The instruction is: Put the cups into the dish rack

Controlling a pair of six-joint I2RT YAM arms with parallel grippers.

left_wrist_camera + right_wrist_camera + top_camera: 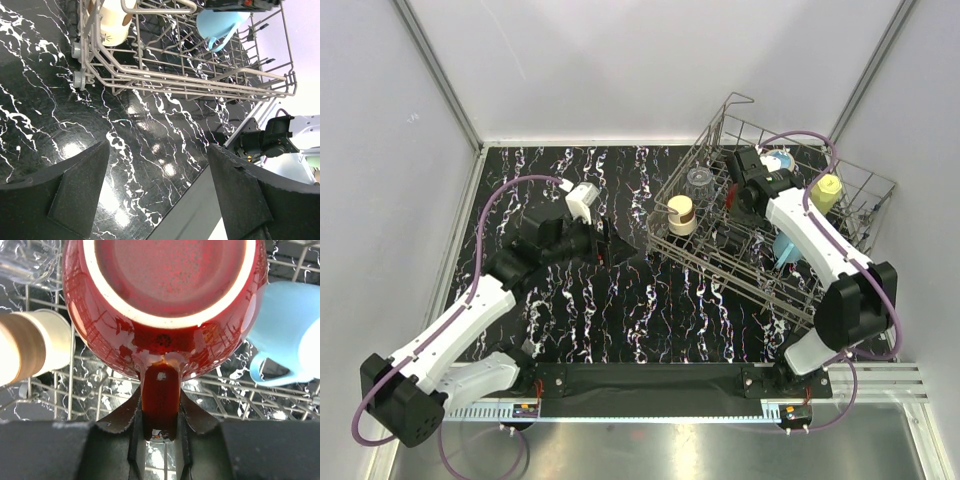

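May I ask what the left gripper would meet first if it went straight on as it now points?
Probably the near rail of the grey wire dish rack; only black marbled tabletop lies before the open left gripper; depth unclear.

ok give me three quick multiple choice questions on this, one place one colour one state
1. Where is the cream-brown cup? A in the dish rack B on bare table C on an arm
2. What colour is the mug the right hand holds? A teal B red C yellow
3. How is the left hand? A shut on a cup B open, empty C shut, empty
Answers: 1 A, it stands among the rack's wires. 2 B, it shows red in the wrist view. 3 B, wide gap, nothing in it.
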